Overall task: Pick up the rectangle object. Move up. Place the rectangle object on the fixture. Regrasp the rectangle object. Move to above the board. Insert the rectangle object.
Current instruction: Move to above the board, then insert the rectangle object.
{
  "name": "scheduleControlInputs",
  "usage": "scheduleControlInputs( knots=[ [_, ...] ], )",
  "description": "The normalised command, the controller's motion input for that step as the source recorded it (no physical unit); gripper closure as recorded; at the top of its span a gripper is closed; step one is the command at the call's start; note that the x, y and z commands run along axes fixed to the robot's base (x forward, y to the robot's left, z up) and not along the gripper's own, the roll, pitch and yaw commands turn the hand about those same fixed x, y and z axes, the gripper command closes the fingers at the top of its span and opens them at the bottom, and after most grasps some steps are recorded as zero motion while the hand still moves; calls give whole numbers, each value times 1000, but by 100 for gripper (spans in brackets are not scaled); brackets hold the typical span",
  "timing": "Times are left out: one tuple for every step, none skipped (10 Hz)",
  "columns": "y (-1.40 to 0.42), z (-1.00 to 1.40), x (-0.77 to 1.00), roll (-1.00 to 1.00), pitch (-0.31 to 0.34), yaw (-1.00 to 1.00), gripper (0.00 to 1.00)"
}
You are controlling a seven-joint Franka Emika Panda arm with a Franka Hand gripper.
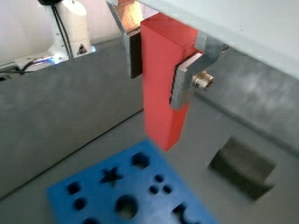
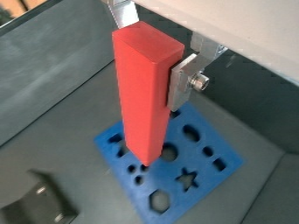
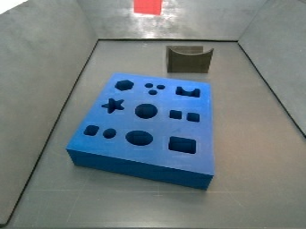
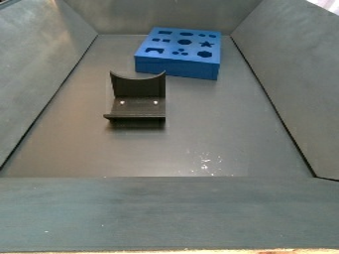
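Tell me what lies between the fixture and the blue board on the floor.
Nothing: in both side views the grey floor between the fixture and the board is bare. The gripper holds the rectangle object high above.

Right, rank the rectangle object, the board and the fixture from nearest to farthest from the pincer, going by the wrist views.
1. The rectangle object: clamped upright in the pincer, touching its fingers.
2. The board: on the floor below, under the block's lower end in a wrist view.
3. The fixture: on the floor beside the board, clearly off to the side. Farthest by my reading, though the margin over the board is modest.
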Motion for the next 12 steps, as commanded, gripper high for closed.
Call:
scheduleControlInputs(
  knots=[
    [24, -2, -39, -520, -10, -71, 100],
    [16, 0, -31, -395, -14, -52, 100],
    [11, -5, -23, -263, -16, -32, 100],
    [-51, 0, 0, 0, 0, 0, 100],
    [-317, -26, 0, -80, 0, 91, 100],
    [-457, -109, 6, -77, -37, 0, 100],
    [-509, -60, 189, -57, -40, -43, 100],
    [-489, -74, 380, -71, 0, -29, 100],
    [-534, -189, 429, 0, 0, -34, 100],
    [-531, -211, 466, 0, 0, -100, 100],
    [-526, -246, 497, 11, 0, -174, 100],
    [-449, -303, 466, 86, 0, -231, 100]
  ],
)
